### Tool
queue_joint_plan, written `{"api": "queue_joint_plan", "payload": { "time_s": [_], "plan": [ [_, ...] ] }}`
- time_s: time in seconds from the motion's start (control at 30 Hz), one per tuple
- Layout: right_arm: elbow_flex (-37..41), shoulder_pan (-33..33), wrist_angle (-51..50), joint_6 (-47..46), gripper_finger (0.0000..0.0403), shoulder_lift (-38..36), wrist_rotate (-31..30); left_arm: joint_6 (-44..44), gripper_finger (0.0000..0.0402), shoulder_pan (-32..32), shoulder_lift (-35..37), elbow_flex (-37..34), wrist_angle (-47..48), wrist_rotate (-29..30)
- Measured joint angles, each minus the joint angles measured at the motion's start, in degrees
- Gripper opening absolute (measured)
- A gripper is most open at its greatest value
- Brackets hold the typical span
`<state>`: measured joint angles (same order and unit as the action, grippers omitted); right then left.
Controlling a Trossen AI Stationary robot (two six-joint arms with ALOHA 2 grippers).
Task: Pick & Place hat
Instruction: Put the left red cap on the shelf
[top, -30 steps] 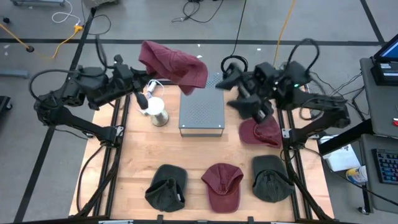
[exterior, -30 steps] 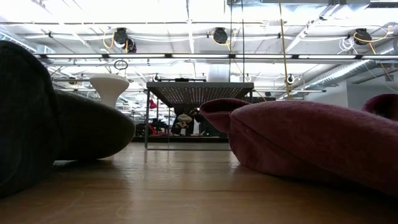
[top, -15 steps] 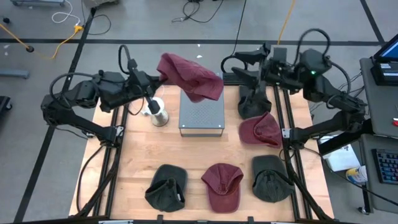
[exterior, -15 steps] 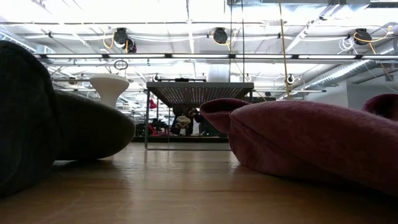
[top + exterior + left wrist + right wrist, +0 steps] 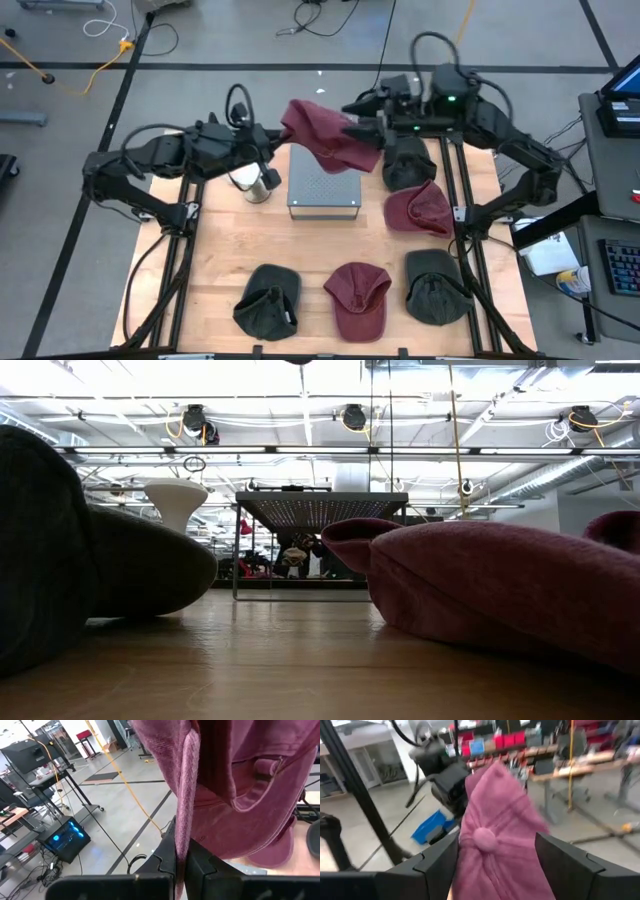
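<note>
The red hat [image 5: 328, 135] hangs in the air at upper centre of the high view, above the far edge of the grey perforated box [image 5: 324, 182], touching nothing beneath it. The left gripper [image 5: 272, 142] is pinched tight on a fold of its fabric; in the left wrist view that fold [image 5: 187, 795] runs straight down between the two closed fingers, so the crown sags under its own weight. Held by one edge like this, the hat droops open, which probably makes it easier for a second grip. Its long axis lies roughly left to right across the high view, with the bulk trailing toward the right.

The right gripper [image 5: 368, 117] sits just beside the hat's right end, fingers partly open on either side of the crown and its top button [image 5: 485, 838] in the right wrist view. It looks placed to receive the hat, though I cannot tell whether it touches the cloth.

On the bench [image 5: 310, 250] lie other hats: a dark one [image 5: 408, 165] and a red one [image 5: 420, 210] at right, three more along the near edge. A white stand [image 5: 250, 178] is left of the box.
</note>
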<state>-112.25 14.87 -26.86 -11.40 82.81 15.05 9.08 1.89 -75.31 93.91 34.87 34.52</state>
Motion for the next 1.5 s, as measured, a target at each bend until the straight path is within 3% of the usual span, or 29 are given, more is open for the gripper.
{"api": "queue_joint_plan", "payload": {
  "time_s": [0.13,0.43,0.67,0.9,1.07,1.23,1.5],
  "plan": [
    [-0.65,0.00,-1.02,-1.88,0.0256,0.43,3.08,-0.55,0.0008,0.00,-0.55,-0.04,0.19,-0.04],
    [-0.83,0.00,-6.36,-2.74,0.0238,-0.11,2.99,-1.51,0.0008,0.00,-0.52,-0.04,-0.88,0.02],
    [-0.78,-0.02,-5.83,-2.90,0.0149,-0.17,3.08,-1.92,0.0008,0.00,-0.50,-0.04,-0.15,-0.02],
    [-0.74,-0.18,-7.17,-2.67,0.0019,-0.39,3.13,-2.50,0.0010,0.00,-0.50,-0.04,-0.08,-0.02],
    [-0.68,-0.61,-4.98,-1.82,0.0005,-1.10,3.05,-4.90,0.0009,0.00,-0.50,-0.04,2.30,-2.24],
    [-0.68,-0.85,-3.26,3.74,0.0003,-1.77,2.77,-11.06,0.0055,0.02,-0.48,-0.04,4.16,-8.27],
    [-0.68,-1.11,-3.76,16.27,0.0001,-1.80,2.51,-28.63,0.0134,0.00,-0.11,-0.02,9.24,-17.07]
  ]
}}
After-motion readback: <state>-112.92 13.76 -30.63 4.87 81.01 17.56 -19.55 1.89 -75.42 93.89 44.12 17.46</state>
